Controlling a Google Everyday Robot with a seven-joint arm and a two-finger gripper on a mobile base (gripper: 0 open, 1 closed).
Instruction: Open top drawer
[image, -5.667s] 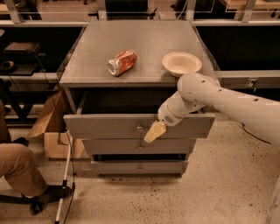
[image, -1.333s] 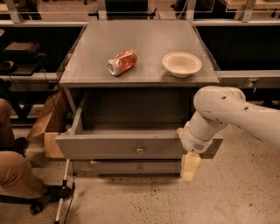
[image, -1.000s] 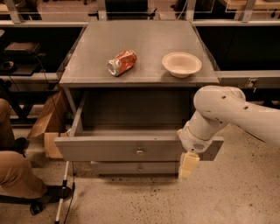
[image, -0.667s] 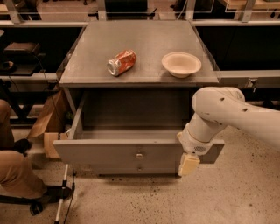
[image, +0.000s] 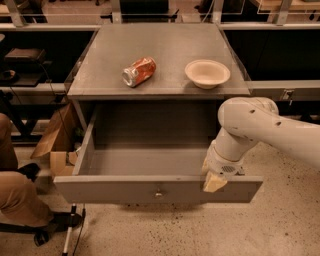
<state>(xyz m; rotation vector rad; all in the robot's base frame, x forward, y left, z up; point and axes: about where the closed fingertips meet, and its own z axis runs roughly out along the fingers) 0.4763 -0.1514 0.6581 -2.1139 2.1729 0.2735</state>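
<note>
The top drawer stands pulled far out of the grey cabinet. Its flat grey front carries a small round metal knob and its deep grey box shows nothing inside. My gripper hangs from the white arm at the right end of the drawer front, at its upper edge, well right of the knob. Its cream fingertips point down over the front panel. The two lower drawers are hidden under the open one.
A crushed orange can and a cream bowl lie on the cabinet top. A person's leg and a cardboard box are at the left. Dark shelving runs behind, speckled floor in front.
The top drawer has slid further out toward the camera. My gripper has moved out along with it, staying at about the same height.
</note>
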